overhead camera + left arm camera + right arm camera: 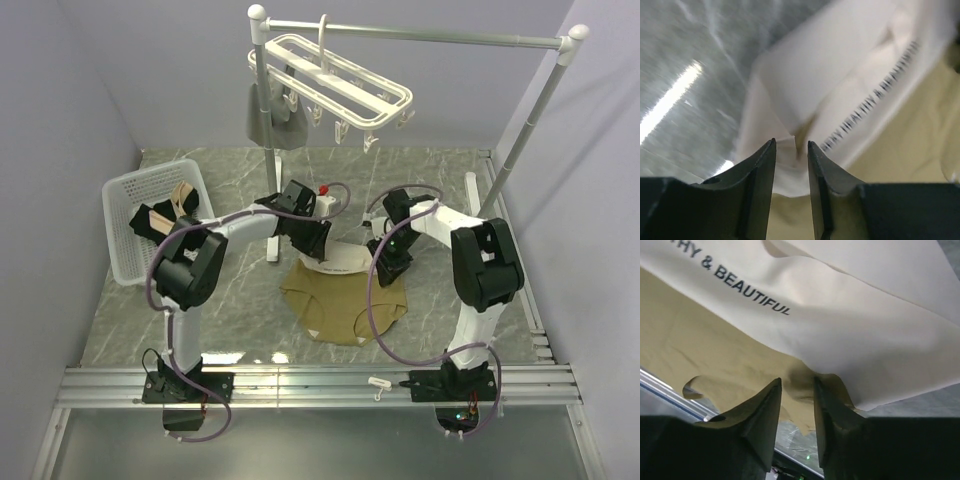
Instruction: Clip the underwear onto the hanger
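Left gripper (791, 145), right gripper (797, 382): jaws narrowly parted, fabric beneath tips; nothing pinched. Underwear (345, 300) on table (200, 320), well apart from hanger (335, 80). Your risk: weak bite, fabric slips when lifted.

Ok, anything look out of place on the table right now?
A small white clip-like piece lies loose on the front rail near the right arm's base, away from the hanger. Otherwise nothing stands out.
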### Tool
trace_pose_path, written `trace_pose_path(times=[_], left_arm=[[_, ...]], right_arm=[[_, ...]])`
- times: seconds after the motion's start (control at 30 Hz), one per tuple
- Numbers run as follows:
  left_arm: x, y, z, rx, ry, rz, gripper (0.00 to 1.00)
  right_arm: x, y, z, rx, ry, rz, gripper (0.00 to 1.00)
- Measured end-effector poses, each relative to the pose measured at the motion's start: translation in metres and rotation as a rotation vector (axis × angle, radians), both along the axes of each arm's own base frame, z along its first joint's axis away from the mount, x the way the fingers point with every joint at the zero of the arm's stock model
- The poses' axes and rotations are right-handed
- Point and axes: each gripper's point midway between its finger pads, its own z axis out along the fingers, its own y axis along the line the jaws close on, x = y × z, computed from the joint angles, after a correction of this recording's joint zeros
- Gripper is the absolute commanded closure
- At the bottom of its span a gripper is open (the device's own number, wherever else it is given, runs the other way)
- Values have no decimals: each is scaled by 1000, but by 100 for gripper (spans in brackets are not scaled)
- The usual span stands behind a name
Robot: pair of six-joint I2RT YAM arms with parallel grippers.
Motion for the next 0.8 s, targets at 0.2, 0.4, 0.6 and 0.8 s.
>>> trace_pose_path(times=[0.2, 0.4, 0.6, 0.8], left_arm=[[48, 7, -14, 20, 8, 106, 59], [88, 47, -10, 26, -23, 261, 50], [74, 62, 4, -15, -46, 233, 50], [47, 46, 44, -103, -139, 85, 50]], right_arm=[[-2, -4, -6, -38, 13, -11, 48], [-4, -6, -6, -62, 7, -8, 41], [-2, -10, -2, -79, -19, 2, 49], [13, -5, 35, -20, -171, 12, 56]])
